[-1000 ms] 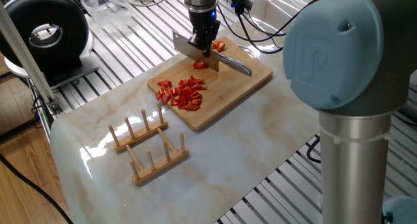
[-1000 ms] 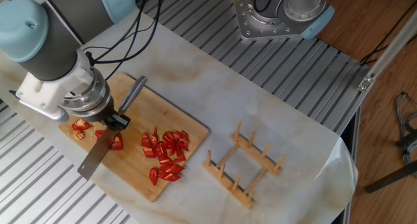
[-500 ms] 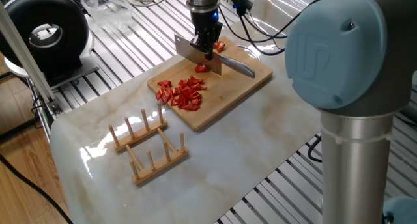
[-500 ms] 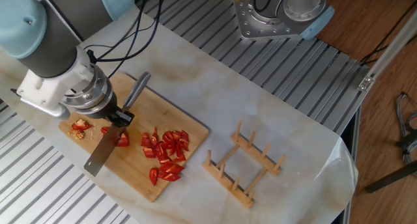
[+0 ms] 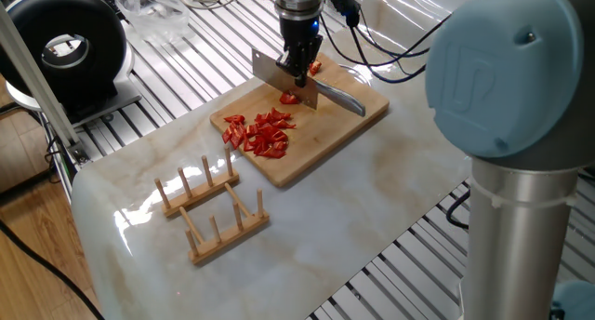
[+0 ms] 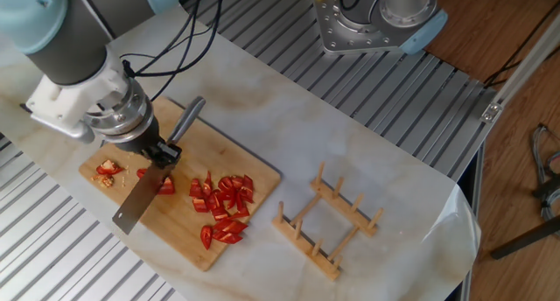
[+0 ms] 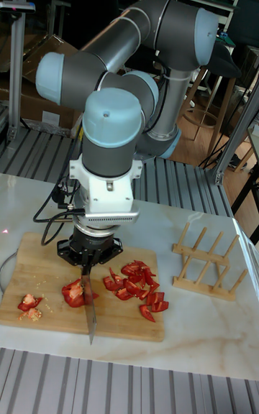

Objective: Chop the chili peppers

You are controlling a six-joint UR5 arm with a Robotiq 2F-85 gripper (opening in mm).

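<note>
Knife (image 6: 138,199) position has barely changed over the last second: the blade has shifted only slightly along the cutting board (image 6: 254,174) toward the heap of cut chili peppers (image 6: 225,206) and now stands over the larger uncut piece (image 6: 164,186) near the board's middle. In the tall fixed view the blade (image 7: 88,299) runs straight through that piece (image 7: 74,290), edge down at the board surface. The judgement is that one chop is being completed here and that the work is well advanced, since most of the pepper is already in small bits.

Remaining material:
- One larger red piece under the blade.
- A small cluster of scraps and seeds (image 6: 108,171) at the far end of the board, behind the gripper (image 6: 157,152).
- The main heap of bits (image 5: 264,131) on the board half nearest the wooden rack (image 5: 210,208).

Fingers state: the fingers (image 5: 299,67) are pressed together on the knife where blade meets handle, with the handle (image 6: 186,119) projecting out behind, away from the blade. The fingers touch only the knife; they stand just above the pepper piece and clear of the board. How tightly they clamp cannot be told from these views.

The rack stands on the worktop (image 6: 367,161) well apart from the board and plays no part in this step.

Risk: the loose bits beside the blade could be pushed toward the heap by a sideways drag.
</note>
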